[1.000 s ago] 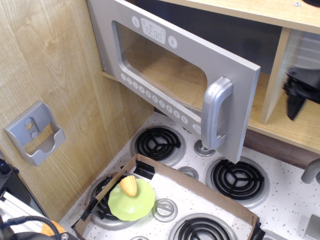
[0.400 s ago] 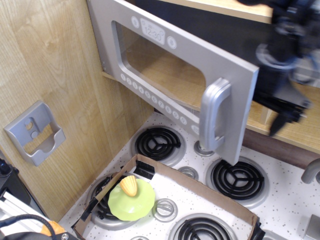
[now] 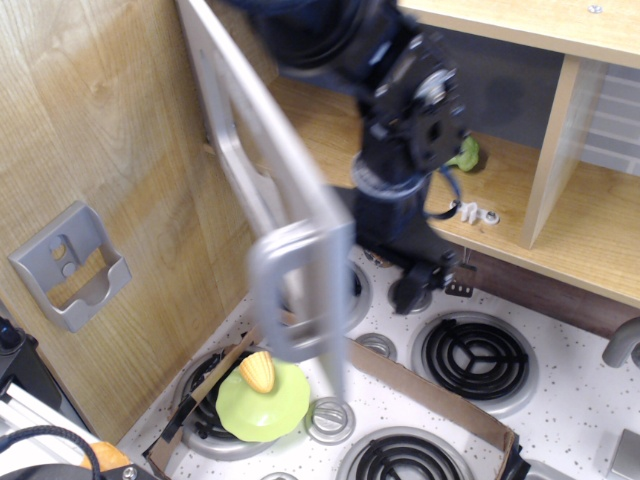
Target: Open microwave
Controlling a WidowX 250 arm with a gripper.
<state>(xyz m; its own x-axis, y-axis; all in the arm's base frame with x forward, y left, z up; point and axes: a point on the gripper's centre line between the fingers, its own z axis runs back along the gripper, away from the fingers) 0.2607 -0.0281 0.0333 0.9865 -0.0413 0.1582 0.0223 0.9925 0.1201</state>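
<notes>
The silver-grey microwave door (image 3: 262, 165) stands swung far open toward me, almost edge-on and motion-blurred. Its chunky silver handle (image 3: 292, 292) hangs over the stove's left side. The microwave's wooden cavity (image 3: 330, 125) is exposed behind it. My black arm (image 3: 405, 120) reaches down from the top, just right of and behind the door. My gripper (image 3: 430, 285) points down over the stove's back edge, right of the door's free edge and apart from the handle. It is blurred, so I cannot tell how its fingers stand.
A green object (image 3: 466, 154) and a small white piece (image 3: 476, 213) lie on the shelf floor. A grey pocket holder (image 3: 70, 266) hangs on the left wall. A cardboard tray (image 3: 430, 392) and a green lid with a yellow knob (image 3: 262, 400) sit on the stove burners (image 3: 476, 357).
The door has swung from part-open to far open, toward the left. My arm has come in from the right edge to behind the door, with the gripper lower over the stove.
</notes>
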